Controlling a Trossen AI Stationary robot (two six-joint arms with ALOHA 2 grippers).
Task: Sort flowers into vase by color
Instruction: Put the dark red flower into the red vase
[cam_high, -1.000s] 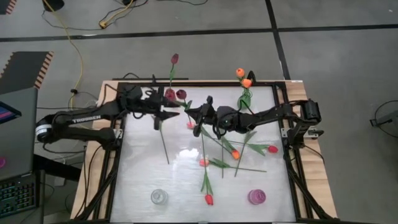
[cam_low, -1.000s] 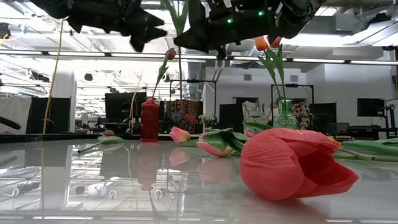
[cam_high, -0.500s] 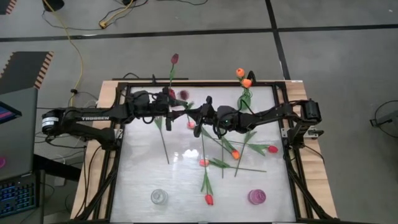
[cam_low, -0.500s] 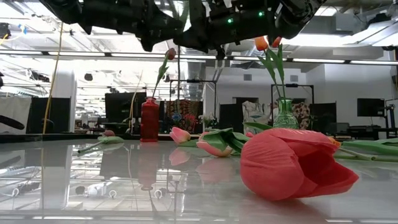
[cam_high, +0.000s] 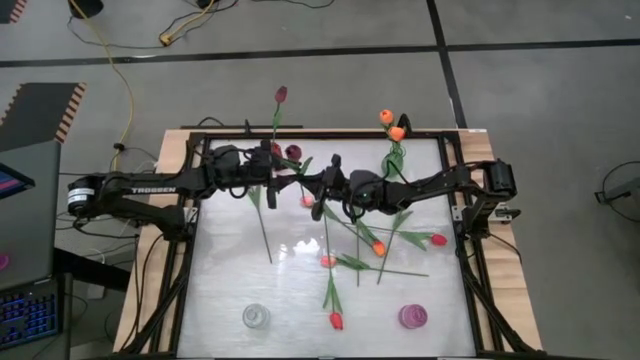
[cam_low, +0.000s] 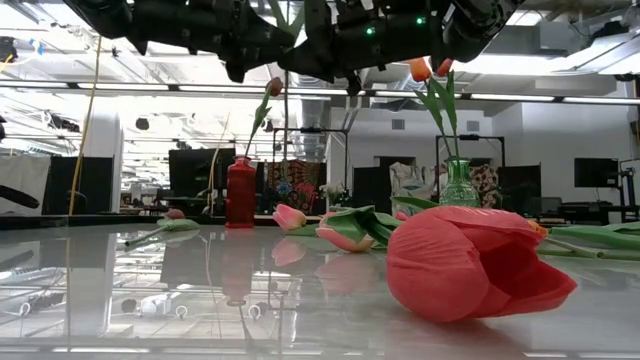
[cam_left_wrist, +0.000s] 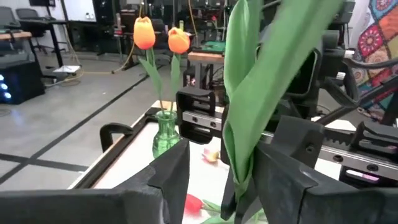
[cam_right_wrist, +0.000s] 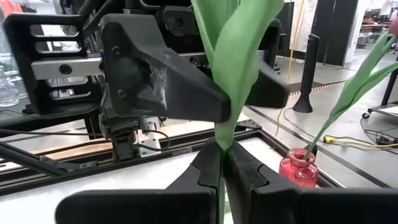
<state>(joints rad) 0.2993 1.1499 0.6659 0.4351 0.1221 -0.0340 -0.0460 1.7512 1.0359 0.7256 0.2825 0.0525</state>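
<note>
The right gripper (cam_right_wrist: 221, 168), jaws pinched on the stem of a held flower (cam_right_wrist: 233, 74), meets the left gripper (cam_left_wrist: 221, 180) in mid-air above the table's far middle; the left jaws stand apart around that stem, not yet clamped, suggesting a handover. Done: one maroon tulip (cam_high: 281, 94) stands in the red vase (cam_low: 240, 192), two orange tulips (cam_high: 391, 125) in the green vase (cam_low: 459, 185). Left: several flowers (cam_high: 378, 247) lying on the table (cam_high: 230, 260); two near vases (cam_high: 256, 316) stand empty. Legible writing: "TROSSEN" on the left arm (cam_high: 150, 187).
</note>
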